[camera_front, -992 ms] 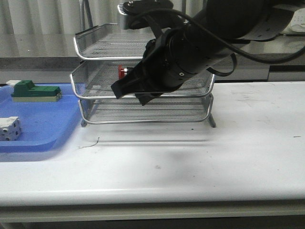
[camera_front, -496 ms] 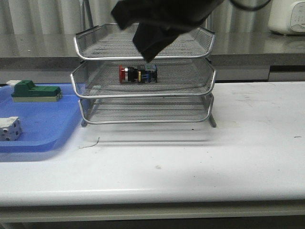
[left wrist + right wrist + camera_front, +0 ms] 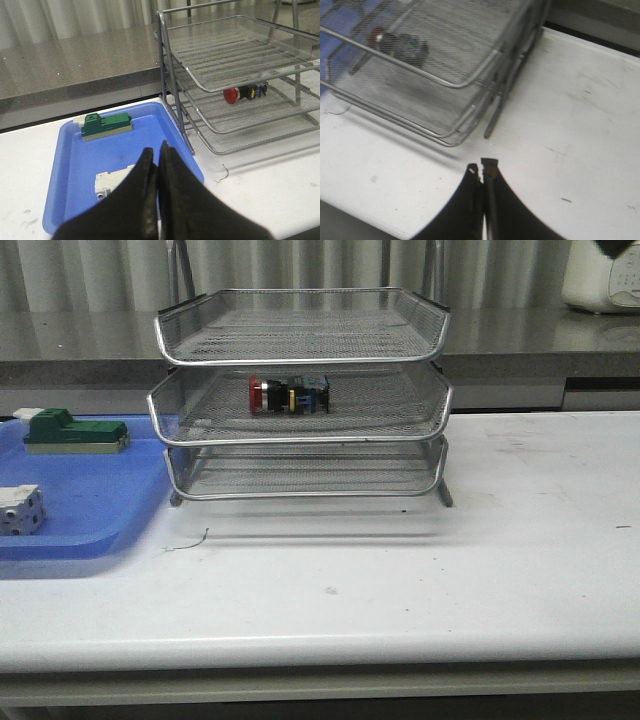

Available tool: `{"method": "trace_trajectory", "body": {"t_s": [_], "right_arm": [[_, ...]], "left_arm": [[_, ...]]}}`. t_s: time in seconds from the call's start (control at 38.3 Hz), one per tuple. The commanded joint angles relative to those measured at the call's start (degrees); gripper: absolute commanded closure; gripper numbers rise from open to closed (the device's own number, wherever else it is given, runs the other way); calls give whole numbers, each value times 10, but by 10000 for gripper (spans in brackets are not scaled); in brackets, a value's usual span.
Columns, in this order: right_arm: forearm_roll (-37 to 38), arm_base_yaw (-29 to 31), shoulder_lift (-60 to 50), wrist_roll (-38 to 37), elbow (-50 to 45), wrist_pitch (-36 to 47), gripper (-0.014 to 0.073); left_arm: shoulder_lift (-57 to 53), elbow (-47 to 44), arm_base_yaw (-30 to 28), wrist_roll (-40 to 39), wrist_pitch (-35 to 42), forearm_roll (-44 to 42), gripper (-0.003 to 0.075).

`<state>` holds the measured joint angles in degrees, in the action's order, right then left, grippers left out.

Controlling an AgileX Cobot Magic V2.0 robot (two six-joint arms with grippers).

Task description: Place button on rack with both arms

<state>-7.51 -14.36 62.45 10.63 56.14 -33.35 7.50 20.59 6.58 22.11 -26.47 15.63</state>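
Wrist views: both tools [image 3: 156, 155] [image 3: 483, 172] closed, empty.

closed hand [image 3: 158, 156] over blue tray [image 3: 75, 150], button [image 3: 244, 92] in rack [image 3: 235, 75]

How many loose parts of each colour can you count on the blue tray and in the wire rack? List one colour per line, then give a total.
Red-headed: 1, the button on the middle tier of the rack
Green: 1, the block on the blue tray
White: 1, the cube-like part on the blue tray
Total: 3
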Motion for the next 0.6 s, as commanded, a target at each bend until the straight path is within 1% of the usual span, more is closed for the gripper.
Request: {"method": "trace_trajectory", "body": {"t_s": [0.0,0.21,0.37,0.57], "right_arm": [[3,33,-64,-5,-30,32,653],[1,42,-185,-8,-150,74,653],[1,42,-298,-8,-243,113,653],[0,42,-416,-8,-324,142,653]], "left_arm": [[5,13,-1,-6,45,10,739],[5,13,-1,-6,45,10,739],[5,13,-1,-6,45,10,739],[5,13,-1,-6,45,10,739]]}}
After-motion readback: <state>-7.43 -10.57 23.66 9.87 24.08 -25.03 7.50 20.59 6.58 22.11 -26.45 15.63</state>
